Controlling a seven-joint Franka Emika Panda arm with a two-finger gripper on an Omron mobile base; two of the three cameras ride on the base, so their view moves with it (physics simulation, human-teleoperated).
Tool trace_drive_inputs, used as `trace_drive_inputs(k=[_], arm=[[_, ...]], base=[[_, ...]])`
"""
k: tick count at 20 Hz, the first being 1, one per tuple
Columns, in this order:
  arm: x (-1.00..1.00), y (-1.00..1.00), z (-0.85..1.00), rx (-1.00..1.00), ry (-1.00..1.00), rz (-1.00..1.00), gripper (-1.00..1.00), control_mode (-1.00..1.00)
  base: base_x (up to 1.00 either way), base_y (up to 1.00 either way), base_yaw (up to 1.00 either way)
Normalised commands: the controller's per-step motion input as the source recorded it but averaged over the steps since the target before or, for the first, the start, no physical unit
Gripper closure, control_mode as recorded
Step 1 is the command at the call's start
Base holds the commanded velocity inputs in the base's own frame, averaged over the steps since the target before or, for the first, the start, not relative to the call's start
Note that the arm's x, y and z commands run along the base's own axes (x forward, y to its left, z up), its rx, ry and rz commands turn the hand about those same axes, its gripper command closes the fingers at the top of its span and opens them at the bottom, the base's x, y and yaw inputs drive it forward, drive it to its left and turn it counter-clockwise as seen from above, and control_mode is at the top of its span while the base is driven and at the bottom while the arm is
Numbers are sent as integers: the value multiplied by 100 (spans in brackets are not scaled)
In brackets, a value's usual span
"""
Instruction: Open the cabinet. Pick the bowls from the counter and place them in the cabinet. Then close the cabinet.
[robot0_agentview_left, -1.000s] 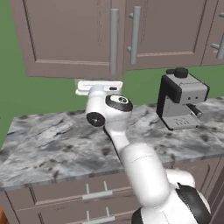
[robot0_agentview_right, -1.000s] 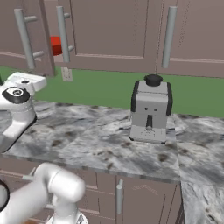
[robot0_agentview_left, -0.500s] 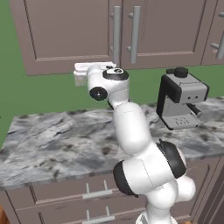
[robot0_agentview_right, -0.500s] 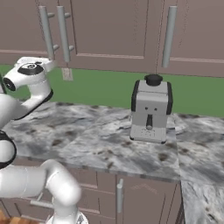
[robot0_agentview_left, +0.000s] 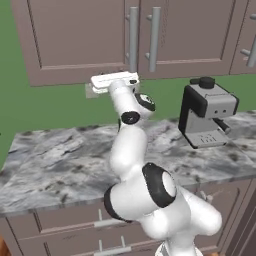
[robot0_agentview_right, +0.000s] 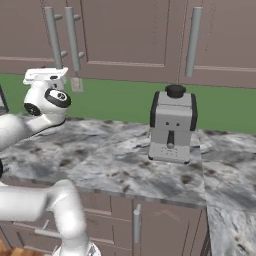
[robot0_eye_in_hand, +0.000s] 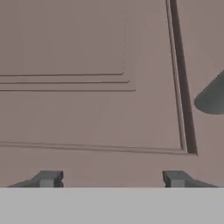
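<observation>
The cabinet (robot0_agentview_left: 105, 40) fills the top of the left base view with both doors shut; its two handles (robot0_agentview_left: 133, 37) stand side by side at upper centre. In the hand view a door panel (robot0_eye_in_hand: 87, 74) is seen close up, with the groove at the panel's edge running down the right of the frame. The gripper (robot0_eye_in_hand: 111, 178) is spread wide and grasps nothing; its fingertips (robot0_eye_in_hand: 48, 178) rise at the bottom edge.

From here the handle could be missed: the hand is aimed at flat panel, left of the groove, so a closing pinch would find nothing. A push forward could also jam the tips against the door.

The arm is raised steeply from the lower right of the left base view, with the hand (robot0_agentview_left: 114, 80) held level just under the cabinet's bottom edge, probably just short of the handle. No bowls are made out on the counter (robot0_agentview_left: 60, 160). A coffee machine (robot0_agentview_left: 206, 112) stands at right.
</observation>
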Motion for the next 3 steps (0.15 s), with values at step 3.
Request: trace_drive_inputs(k=[3], arm=[[100,37,-4,0,-1,-2,-100,-100]], base=[[0,0,0]])
